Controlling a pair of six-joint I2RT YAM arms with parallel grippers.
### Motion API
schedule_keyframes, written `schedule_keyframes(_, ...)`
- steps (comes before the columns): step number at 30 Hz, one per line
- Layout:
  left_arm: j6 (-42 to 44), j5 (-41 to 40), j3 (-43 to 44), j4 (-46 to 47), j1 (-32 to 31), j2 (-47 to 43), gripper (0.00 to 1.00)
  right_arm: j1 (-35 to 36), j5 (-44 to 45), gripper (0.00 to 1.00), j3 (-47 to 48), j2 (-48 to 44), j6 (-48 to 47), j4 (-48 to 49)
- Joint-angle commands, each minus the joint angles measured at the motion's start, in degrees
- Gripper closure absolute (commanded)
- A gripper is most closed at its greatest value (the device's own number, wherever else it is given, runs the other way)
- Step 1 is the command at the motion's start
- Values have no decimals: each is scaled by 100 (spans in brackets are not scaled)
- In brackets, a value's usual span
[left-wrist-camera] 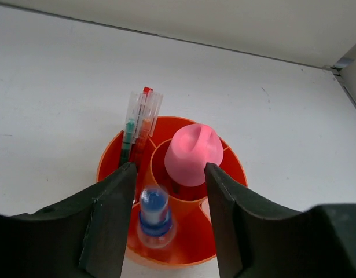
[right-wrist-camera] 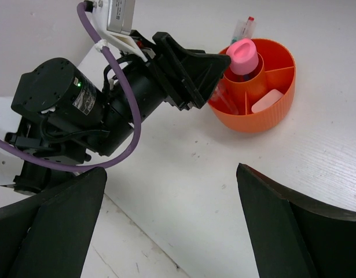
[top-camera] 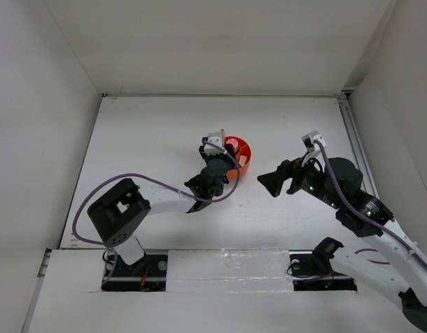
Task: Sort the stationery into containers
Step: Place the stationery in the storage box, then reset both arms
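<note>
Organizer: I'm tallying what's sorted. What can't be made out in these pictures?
Top view: organizer too small, partly covered by the left arm; contents unreadable.
Left wrist: tool fingers hide the near side compartments.
Right wrist: left arm hides the organizer's left part; white item too blurred to identify.

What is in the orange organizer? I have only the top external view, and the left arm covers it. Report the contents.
Observer: A pink tube stands in the orange organizer's central well. The pens, a blue-capped tube and a small white item each sit in a separate outer compartment.
Operator: Report the left end effector's state.
Observer: The left end effector is open and holds nothing, close by the organizer's rim.
</note>
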Motion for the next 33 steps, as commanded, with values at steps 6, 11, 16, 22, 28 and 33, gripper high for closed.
schedule_keyframes(6, -74, 160, -137, 187, 5, -603, 32, -33, -86, 0, 27, -27, -71, 196)
schedule_keyframes(11, -21, -50, -304, -93, -109, -1315, 26, -33, -139, 0, 80, -27, -71, 196)
schedule_keyframes(16, -416, -349, -51, -1251, -224, -2456, 1, -33, 123, 0, 203, -79, -71, 29)
schedule_keyframes(22, -1838, -1078, 1126, -5071, -224, -3170, 1, -33, 669, 0, 773, -272, -71, -576)
schedule_keyframes(28, -3606, -1149, 2455, -8753, -224, -3688, 1, -33, 1398, 0, 1397, -641, 183, -1297)
schedule_keyframes(33, -3924, -1333, 2404, -10007, -224, -4584, 1, -33, 1978, 0, 1793, -878, 237, -2053)
